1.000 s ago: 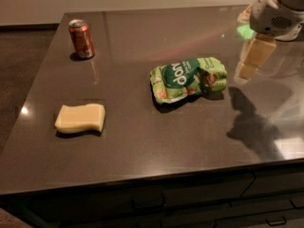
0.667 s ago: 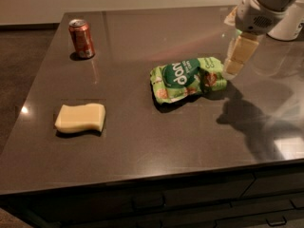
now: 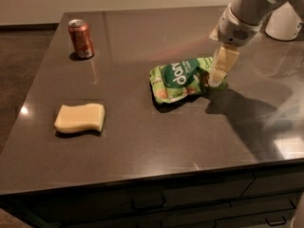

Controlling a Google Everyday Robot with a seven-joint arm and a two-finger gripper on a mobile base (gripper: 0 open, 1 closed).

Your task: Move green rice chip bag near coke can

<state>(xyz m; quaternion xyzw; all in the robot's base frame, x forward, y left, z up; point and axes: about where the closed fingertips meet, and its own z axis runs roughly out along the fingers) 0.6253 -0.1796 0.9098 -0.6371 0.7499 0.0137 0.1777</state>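
The gripper (image 3: 216, 81) points down at the right end of the green rice chip bag (image 3: 179, 80), which lies crumpled on the dark counter (image 3: 142, 146); the gripper is open and holds nothing. The coke can (image 3: 80, 38) stands well away to its far left, a yellow sponge (image 3: 80, 118) nearer left

Crumpled green rice chip bag (image 3: 178, 80) lies flat, gripper (image 3: 217, 79) at its right end, coke can (image 3: 80, 38) standing upright well apart, back-left.

The dark worktop (image 3: 142, 146) carries the coke can (image 3: 80, 38) far left, a yellow sponge (image 3: 80, 118) nearer, and the green rice chip bag (image 3: 180, 80) centre-right, with the hand (image 3: 218, 76) at its right end.
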